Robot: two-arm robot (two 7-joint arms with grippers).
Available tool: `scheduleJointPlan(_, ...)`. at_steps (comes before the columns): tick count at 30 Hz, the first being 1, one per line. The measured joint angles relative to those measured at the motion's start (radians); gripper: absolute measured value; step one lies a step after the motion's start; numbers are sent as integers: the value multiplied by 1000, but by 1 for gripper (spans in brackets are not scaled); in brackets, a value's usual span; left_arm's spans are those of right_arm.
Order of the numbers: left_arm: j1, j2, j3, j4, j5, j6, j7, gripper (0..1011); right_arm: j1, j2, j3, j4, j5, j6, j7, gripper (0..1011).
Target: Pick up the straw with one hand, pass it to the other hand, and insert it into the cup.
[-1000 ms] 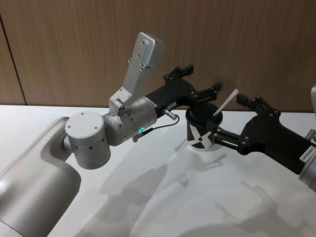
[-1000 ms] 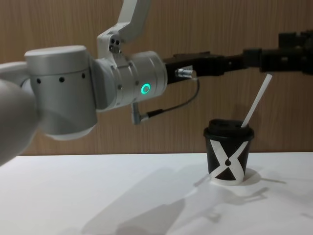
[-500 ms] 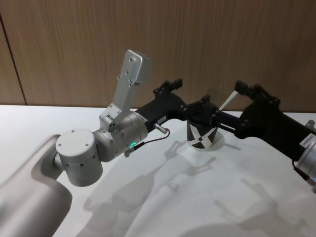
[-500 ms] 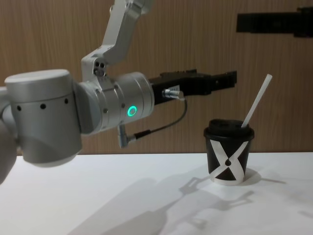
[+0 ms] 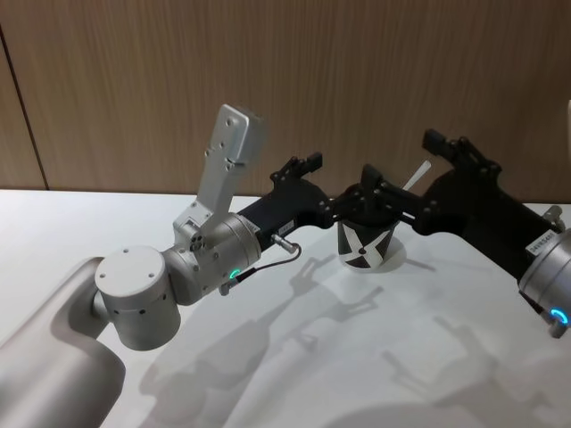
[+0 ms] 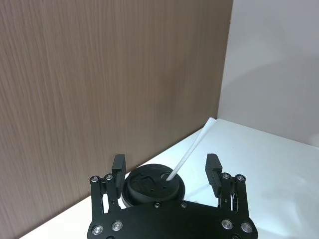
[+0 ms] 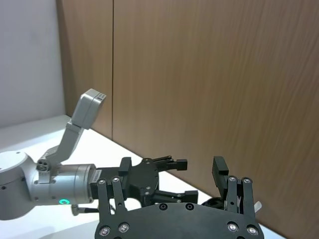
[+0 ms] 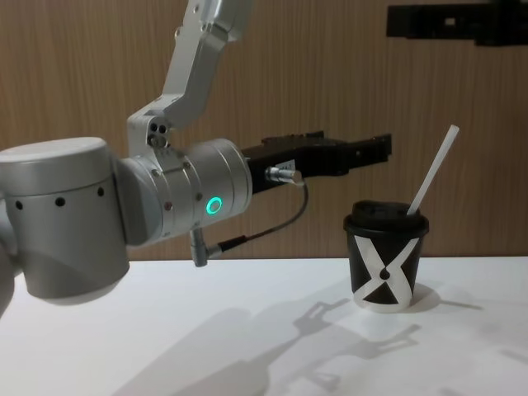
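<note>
The white table (image 8: 165, 330) had loads of bare surface in front, nothing but arm shadows across it, and the near edge was well clear of everything. Further back, the cup (image 8: 386, 264) stood upright near the wooden wall (image 5: 134, 80), with the straw (image 8: 432, 170) already poking through its lid and leaning up toward the robot's right (so it wasn't in either gripper).

The left gripper (image 8: 381, 149) reached in from the left on its fat silver wrist (image 8: 198, 198), green ring lit, thin cable (image 8: 272, 227) looping under it. It hung level, just left of the cup's lid, not touching it. In the left wrist view its fingers (image 6: 118, 165) were spread wide apart with nothing between them, the cup lid and straw sitting beyond the gap.

The right gripper (image 5: 419, 174) came in from the right side, higher up, above the cup. Its fingers (image 7: 220, 169) were also splayed open and held nothing.

Compared with a second ago, the left arm had pulled back toward the robot and dropped lower. The right gripper had lifted off and gone up past the straw's tip. The cup and straw hadn't budged.
</note>
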Motion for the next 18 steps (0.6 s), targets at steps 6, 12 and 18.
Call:
scheduleJointPlan(6, 5, 1, -2, -1, 1, -1, -7, 1000, 9, -5, -30, 5, -51, -17, -35, 1001)
scheduleJointPlan(12, 10, 3, -2, -3, 0, 0, -13, 1000, 21, -16, -59, 16, -97, -33, -63, 1001)
scheduleJointPlan(18, 13, 5, 0, -7, -2, 5, -15, 1000, 32, -26, -83, 28, -133, -46, -81, 1001)
